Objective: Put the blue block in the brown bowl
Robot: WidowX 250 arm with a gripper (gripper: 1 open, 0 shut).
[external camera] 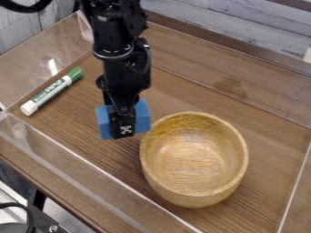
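Pincer (120,125) clamped on blue block (140,117), beside empty brown bowl (195,157).

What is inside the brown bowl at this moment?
The brown bowl shows only bare wood grain inside; nothing lies in it. The blue block is outside, left of its rim, with the fingers closed on it. The near inner wall is hidden by the rim.
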